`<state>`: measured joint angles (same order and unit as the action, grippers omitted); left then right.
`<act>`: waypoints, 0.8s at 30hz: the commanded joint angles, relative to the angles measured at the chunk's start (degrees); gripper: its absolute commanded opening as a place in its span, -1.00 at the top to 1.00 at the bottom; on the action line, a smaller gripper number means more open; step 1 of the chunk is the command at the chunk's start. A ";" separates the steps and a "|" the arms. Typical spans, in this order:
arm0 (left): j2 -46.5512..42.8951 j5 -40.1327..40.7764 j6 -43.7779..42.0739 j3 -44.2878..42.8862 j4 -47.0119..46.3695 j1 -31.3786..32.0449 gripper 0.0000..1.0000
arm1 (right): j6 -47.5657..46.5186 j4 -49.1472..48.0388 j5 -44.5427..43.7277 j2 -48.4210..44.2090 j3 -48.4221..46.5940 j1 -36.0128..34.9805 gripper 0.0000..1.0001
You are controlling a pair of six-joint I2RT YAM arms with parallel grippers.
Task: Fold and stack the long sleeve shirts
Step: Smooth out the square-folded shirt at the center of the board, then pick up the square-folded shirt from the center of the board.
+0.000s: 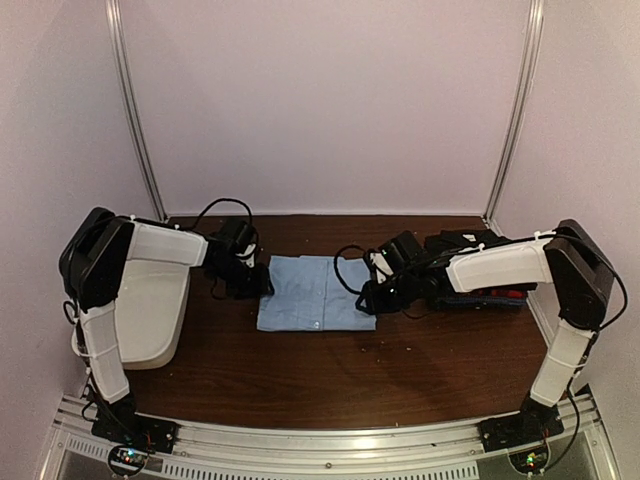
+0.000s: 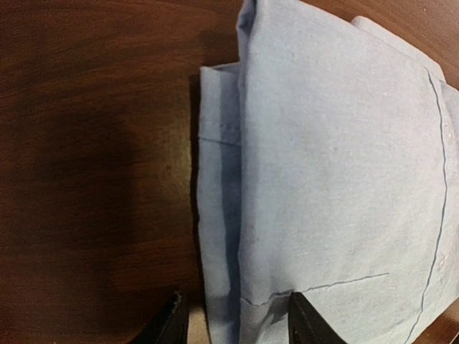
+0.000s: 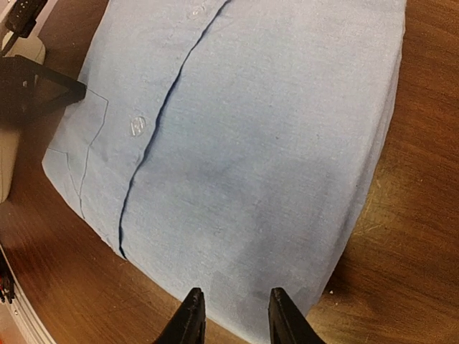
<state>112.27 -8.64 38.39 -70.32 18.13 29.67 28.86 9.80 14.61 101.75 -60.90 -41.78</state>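
A light blue button-front shirt (image 1: 312, 292) lies folded into a flat rectangle in the middle of the brown table. My left gripper (image 1: 256, 282) is at its left edge. In the left wrist view the shirt (image 2: 337, 165) fills the right side, and the left gripper (image 2: 233, 304) is open, its tips astride the layered edge. My right gripper (image 1: 370, 296) is at the shirt's right edge. In the right wrist view it (image 3: 233, 299) stands open just over the near corner of the shirt (image 3: 244, 143), whose cloth lies flat and unpinched. A pile of dark and red folded shirts (image 1: 490, 292) sits behind the right arm.
A white plastic tub (image 1: 150, 305) stands at the table's left side under the left arm. The left gripper's dark finger (image 3: 39, 86) shows at the top left of the right wrist view. Bare brown table (image 1: 330, 375) lies in front of the shirt.
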 commanded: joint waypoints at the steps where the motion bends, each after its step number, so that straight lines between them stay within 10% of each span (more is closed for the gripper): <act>1: 2.19 -1.71 -1.43 -2.27 0.65 -0.48 0.07 | -0.01 -1.18 -0.37 -1.70 -0.22 -0.14 0.35; 13: 5.84 -6.25 -0.68 -4.35 1.55 -0.40 0.32 | -0.56 -0.58 -0.74 -1.68 -1.49 -0.13 0.35; 24: 1.10 -7.57 0.02 -4.79 1.75 -0.40 1.00 | -0.93 -0.16 -2.00 -1.27 -2.49 -0.07 0.34</act>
<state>116.66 -15.33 38.57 -74.72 18.13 29.34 28.64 9.61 14.50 101.75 -61.49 -41.78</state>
